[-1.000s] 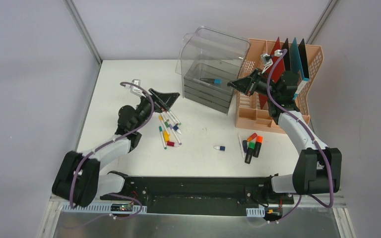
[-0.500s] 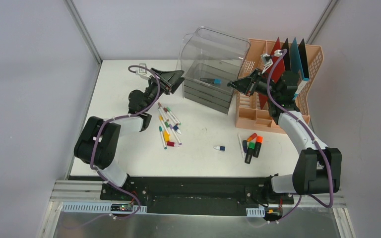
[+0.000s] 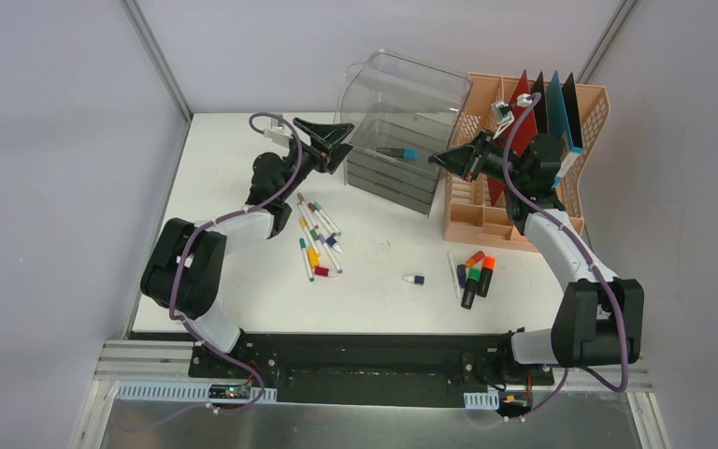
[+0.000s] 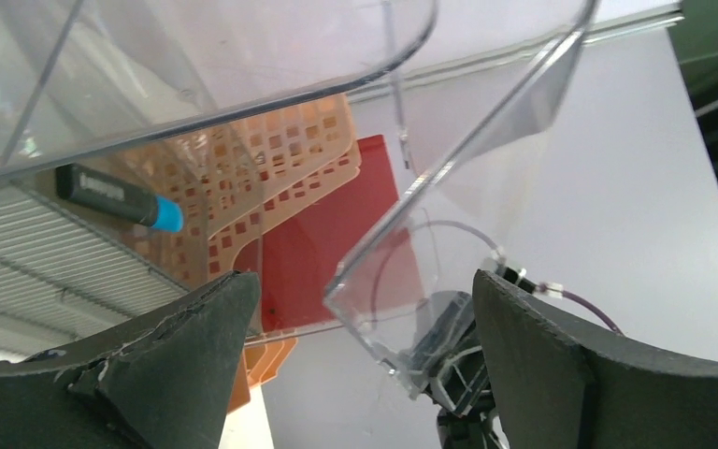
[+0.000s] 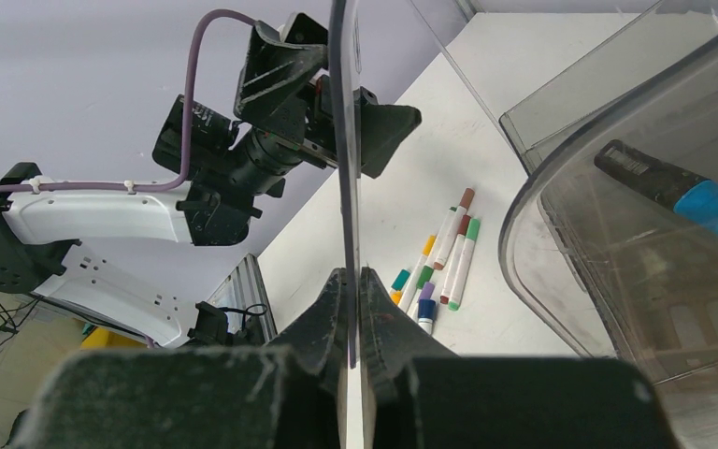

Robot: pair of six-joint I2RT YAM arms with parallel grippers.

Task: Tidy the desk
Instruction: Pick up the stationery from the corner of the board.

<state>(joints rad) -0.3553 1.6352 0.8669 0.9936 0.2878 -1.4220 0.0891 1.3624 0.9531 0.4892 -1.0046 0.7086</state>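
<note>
The left end effector [image 3: 325, 140] stands spread wide and holds nothing. It hangs by the left wall of the tall transparent plastic cover with rounded corners [image 3: 411, 84]. In the left wrist view a curved corner of that cover shows between the two dark fingers, and whether either finger touches it cannot be told. The right end effector [image 5: 351, 281] is pressed together on a thin clear pane, which looks like the cover's right wall.

The cover sits over a grey translucent drawer unit [image 3: 393, 182] near the table's far edge, right of centre. The coming move probably turns on one relation: the cover lies straight ahead of the left end effector, its left wall running away from the near edge. The left arm is the nearer one for that side.

A black marker with a blue cap [image 3: 397, 152] lies in the top tray. The peach lattice plastic organiser [image 3: 486, 220] fills the far right corner. Loose felt-tip pens [image 3: 318, 238] and stubby highlighters [image 3: 475, 276] lie on the white table [image 3: 374, 281], which spreads beneath both arms.

The clear walls blur into reflections, so it is unclear whether the cover rests on the drawers or is raised.
</note>
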